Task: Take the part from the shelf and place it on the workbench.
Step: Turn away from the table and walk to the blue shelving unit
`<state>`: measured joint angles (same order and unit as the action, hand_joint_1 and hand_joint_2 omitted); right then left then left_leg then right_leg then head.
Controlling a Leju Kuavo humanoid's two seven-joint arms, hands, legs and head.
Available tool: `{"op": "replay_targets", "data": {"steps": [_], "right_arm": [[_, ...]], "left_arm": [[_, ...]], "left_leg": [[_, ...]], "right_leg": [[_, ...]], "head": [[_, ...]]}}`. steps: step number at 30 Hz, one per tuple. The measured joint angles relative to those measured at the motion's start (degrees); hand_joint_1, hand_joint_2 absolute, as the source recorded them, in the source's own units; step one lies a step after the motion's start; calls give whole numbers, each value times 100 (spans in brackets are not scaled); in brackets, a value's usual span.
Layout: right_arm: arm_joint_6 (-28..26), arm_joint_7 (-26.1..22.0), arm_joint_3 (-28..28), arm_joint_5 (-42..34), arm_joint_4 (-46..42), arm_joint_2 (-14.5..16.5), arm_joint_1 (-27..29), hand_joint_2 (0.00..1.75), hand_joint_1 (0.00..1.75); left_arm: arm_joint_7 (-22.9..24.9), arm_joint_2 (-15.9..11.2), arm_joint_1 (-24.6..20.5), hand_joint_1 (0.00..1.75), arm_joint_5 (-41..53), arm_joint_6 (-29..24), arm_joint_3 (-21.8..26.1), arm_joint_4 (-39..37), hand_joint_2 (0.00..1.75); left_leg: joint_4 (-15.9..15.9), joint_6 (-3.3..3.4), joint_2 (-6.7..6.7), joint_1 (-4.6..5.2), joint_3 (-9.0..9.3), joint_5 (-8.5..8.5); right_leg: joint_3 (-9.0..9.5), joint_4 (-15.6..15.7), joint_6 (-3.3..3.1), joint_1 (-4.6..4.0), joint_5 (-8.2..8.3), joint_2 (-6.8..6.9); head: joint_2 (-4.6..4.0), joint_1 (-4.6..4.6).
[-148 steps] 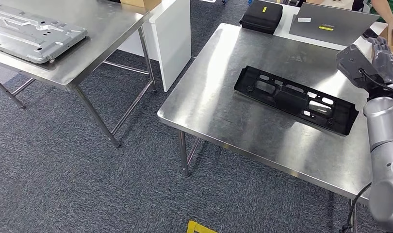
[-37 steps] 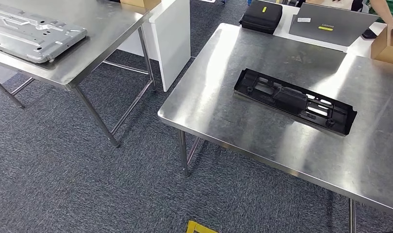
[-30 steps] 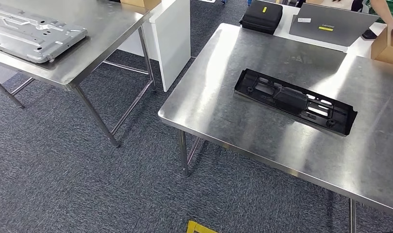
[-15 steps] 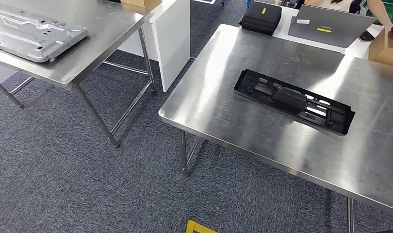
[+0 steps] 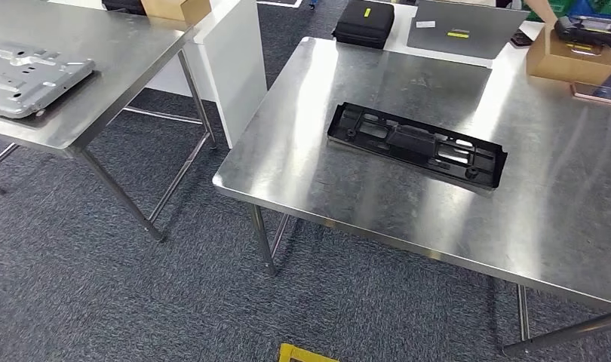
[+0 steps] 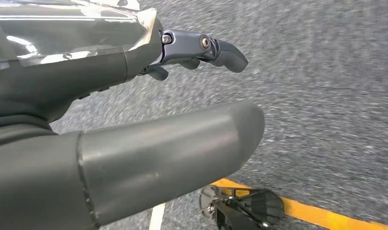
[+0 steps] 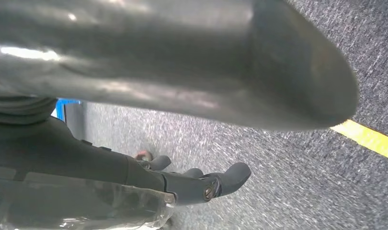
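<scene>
- The part, a long black plastic frame with cut-outs, lies flat on the steel worktop, set at a slant, roughly mid-surface and nearer the far side than the front edge.
- Nothing touches the part; bare steel surrounds it on all sides.
- The left hand hangs over grey carpet; its thumb and dark fingers are apart and hold nothing.
- A yellow floor line runs beneath the left hand.
- The right hand also hangs over the carpet, its fingers stretched out away from the thumb, with nothing between them.
- Another yellow line crosses the carpet near the right hand.
- At the far edge of the worktop stand a cardboard box with a dark device on top, and just beside the box a small flat pinkish item.
- Beyond the worktop lie an open grey laptop and a black case with a yellow tag.
- To the left, well apart, a second steel table carries a grey metal plate and, at its far end, a brown box.
- A white panel stands upright between the two tables.
- A yellow mark shows on the carpet at the near edge of the head view.
</scene>
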<state>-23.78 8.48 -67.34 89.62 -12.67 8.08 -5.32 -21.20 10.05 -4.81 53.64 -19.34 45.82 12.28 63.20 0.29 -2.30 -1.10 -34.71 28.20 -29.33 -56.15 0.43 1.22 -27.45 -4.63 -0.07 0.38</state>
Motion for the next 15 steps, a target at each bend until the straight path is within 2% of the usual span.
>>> {"op": "replay_targets", "data": {"steps": [1,2,3,4,5,7,9,10,11,12,13,14,15], "right_arm": [[0,0,16,3,1,3,-8,0,0],[0,0,31,6,1,4,-13,0,0],[0,0,43,7,2,5,-16,0,0],[0,0,50,7,2,4,-12,0,0],[-1,0,54,8,2,2,-6,0,0],[-3,2,61,8,2,-3,-2,0,0],[-4,4,66,8,3,-6,-17,0,0],[-4,4,67,8,4,-5,-20,0,0],[-4,4,68,8,5,-6,-17,0,0],[-4,6,69,8,7,-8,-8,0,0],[-5,8,69,8,8,-11,0,0,0],[-7,9,69,8,8,-16,5,0,0],[-8,10,71,8,8,-20,3,0,0]], "left_arm": [[-5,-3,1,0,1,-3,-1,0,0],[-9,-7,2,0,1,-4,-1,0,0],[-11,-9,3,0,2,-5,-1,0,0],[-13,-8,4,0,2,-7,-1,0,0],[-14,-5,2,0,2,-9,0,0,0],[-17,1,1,0,2,-13,1,0,0],[-20,3,7,0,2,-15,1,0,0],[-20,2,10,0,2,-15,1,0,0],[-20,2,12,0,2,-15,1,0,0],[-20,2,13,0,3,-16,1,0,0],[-20,3,12,0,3,-18,1,0,0],[-20,7,12,0,5,-21,1,0,0],[-22,9,11,0,8,-26,1,0,0]], "left_leg": [[-320,19,-110,-8,165,-105],[-490,40,-188,-4,250,-140],[-531,67,-200,12,267,-125],[-546,105,-127,29,270,-136],[-580,151,-57,32,283,-153],[-673,250,96,29,316,-194],[-709,304,264,45,320,-207],[-708,310,352,56,313,-205],[-706,313,435,66,308,-202],[-704,313,513,73,306,-201],[-702,309,584,76,309,-198],[-699,300,649,78,318,-193],[-694,286,709,88,333,-184]], "right_leg": [[-10,-3,26,-7,2,-64],[-30,-1,61,-11,8,-120],[-66,7,108,-12,18,-176],[-96,26,160,-8,31,-236],[-114,22,197,-8,30,-225],[-247,-215,219,-30,-116,37],[-602,-912,186,-39,-462,338],[-801,-1306,188,-35,-621,377],[-933,-1581,210,-32,-709,389],[-943,-1629,253,-30,-698,400],[-822,-1427,306,-29,-598,428],[-584,-1008,353,-31,-440,506],[-333,-548,367,-37,-276,662]], "head": [[0,1],[0,3],[0,4],[0,2],[0,4],[0,16],[0,26],[0,30],[0,29],[0,30],[0,31],[0,31],[0,33]]}}
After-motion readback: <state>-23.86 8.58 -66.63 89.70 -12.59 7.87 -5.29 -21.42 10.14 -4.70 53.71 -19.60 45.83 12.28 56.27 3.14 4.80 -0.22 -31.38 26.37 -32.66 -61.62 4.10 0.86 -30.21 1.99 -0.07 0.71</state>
